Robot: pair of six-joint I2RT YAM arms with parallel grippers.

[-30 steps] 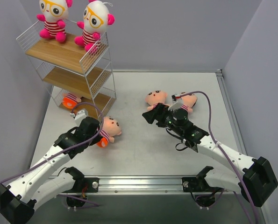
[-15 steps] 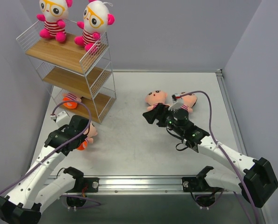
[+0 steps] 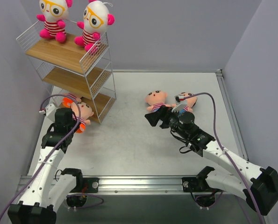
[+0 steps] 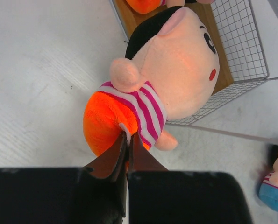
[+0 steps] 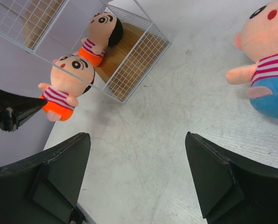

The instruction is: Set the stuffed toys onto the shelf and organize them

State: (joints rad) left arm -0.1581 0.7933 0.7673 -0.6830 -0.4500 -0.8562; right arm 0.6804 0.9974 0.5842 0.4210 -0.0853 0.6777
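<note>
The shelf [image 3: 78, 70] stands at the far left. Two white-headed toys [image 3: 52, 16] [image 3: 94, 23] sit on its top tier. A peach toy with orange bottoms [image 3: 69, 100] lies on the bottom tier. My left gripper [image 4: 128, 137] is shut on the orange bottoms of another peach toy [image 4: 171, 70] and holds it just in front of the bottom tier [image 3: 80, 114]. My right gripper [image 5: 139, 158] is open and empty over the table. Beside it lie two peach toys [image 3: 155, 99] [image 3: 189, 100], one with blue bottoms [image 5: 269, 51].
The shelf's middle tier [image 3: 71, 81] holds nothing that I can see. A white wire side wall [image 4: 241, 46] closes the bottom tier next to the held toy. Grey walls stand close behind and to the left of the shelf.
My left arm has swung left and away from me, carrying the orange-bottomed toy from the left part of the table to the front of the shelf's bottom tier. The right arm has barely shifted.
</note>
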